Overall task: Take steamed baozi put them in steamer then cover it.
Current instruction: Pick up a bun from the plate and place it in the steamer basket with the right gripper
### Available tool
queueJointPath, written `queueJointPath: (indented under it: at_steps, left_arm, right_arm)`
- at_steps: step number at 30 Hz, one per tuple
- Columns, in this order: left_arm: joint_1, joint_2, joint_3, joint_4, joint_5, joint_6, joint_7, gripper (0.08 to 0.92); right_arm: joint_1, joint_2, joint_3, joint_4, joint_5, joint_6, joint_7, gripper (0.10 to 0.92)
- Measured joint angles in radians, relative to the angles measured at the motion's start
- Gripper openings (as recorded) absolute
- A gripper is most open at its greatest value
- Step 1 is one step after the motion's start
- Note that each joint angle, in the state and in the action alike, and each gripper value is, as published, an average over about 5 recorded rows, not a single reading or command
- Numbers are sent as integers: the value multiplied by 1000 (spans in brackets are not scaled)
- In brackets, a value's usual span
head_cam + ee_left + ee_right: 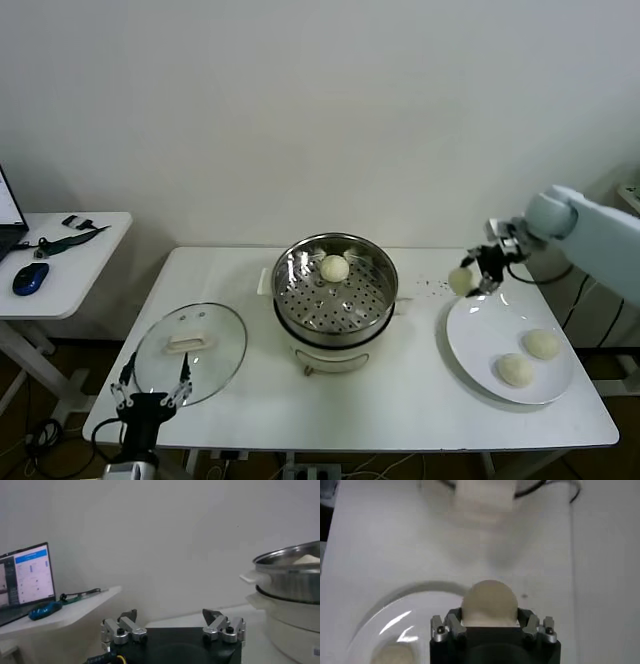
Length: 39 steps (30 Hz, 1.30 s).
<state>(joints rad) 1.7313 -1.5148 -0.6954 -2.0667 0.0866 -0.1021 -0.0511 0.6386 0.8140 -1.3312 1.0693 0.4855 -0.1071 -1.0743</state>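
The right end effector [478,277] is clamped on a baozi [460,281] above the plate's [470,340] far-left rim, right of the steamer [335,300]. The left end effector [152,394], fingers apart, idles at the counter's [400,400] near-left edge.

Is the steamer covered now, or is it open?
Open. The steamer shows its perforated tray with one baozi inside; the cover lies on the table to its left.

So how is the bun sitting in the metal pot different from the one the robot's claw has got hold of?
The bun in the steamer rests on the perforated tray, touched by nothing; the held bun hangs in the air, clamped by the right gripper. The first lies inside the steamer; the second is above the far edge of the white plate, between plate and steamer. Both are round, smooth and cream-white, and look alike in size.
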Motion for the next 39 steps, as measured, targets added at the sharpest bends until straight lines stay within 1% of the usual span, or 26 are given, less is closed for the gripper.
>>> queueJointPath:
  at_steps: [7,17,25,39]
  left_arm:
    - [5,12,12,-6,1,-6,1,823]
    - [15,22,22,-14,-1,-17,2,823]
    - [15,25,22,-17,-3,-19,3,823]
    - [8,30,12,-6,-8,-19,3,823]
  right_arm:
    - [125,147,-97,16,170,-52,32,704]
    - [148,365,-179,29,293,-142,129,704]
    - [103,472,-228,38,334,-205,209,704]
    - [-1,516,-262,64,332,-256,284,711]
